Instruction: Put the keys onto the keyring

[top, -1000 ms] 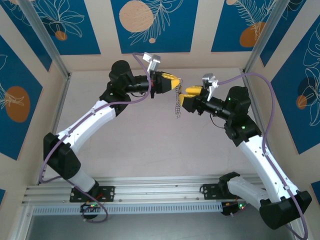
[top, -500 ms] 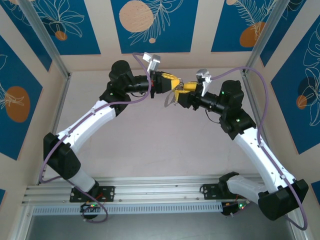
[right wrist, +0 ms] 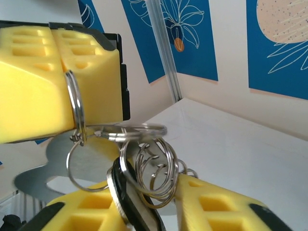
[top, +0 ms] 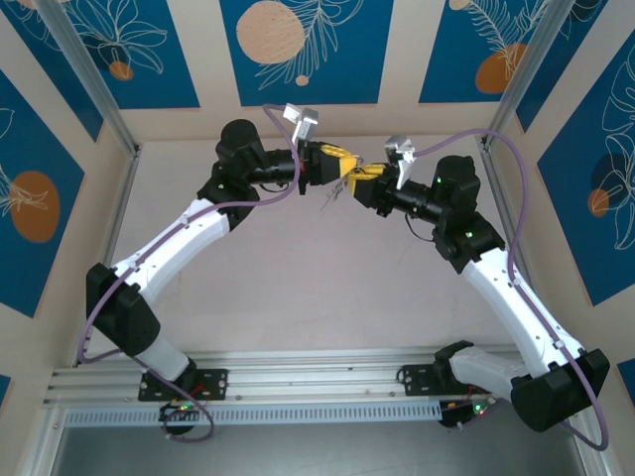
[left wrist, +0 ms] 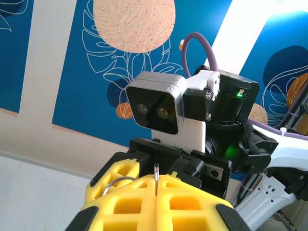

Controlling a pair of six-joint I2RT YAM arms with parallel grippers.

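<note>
Blue wall panels point(top: 298, 50) with white leaf outlines and peach discs, cream strips between them, pale tabletop point(top: 298, 268), and an aluminium rail point(top: 298, 382) at the near edge. On the left gripper point(left wrist: 156, 185) the jaws are pressed together on the keyring point(right wrist: 73, 103), a thin split ring nipped in their seam with its lower arc hanging below the pads. On the right gripper point(right wrist: 139, 209) the jaws are closing on the keys point(right wrist: 122, 192), black head between them and linked silvery rings point(right wrist: 151, 168) bunched just above. One ring reaches the keyring; can't tell if it is threaded.
</note>
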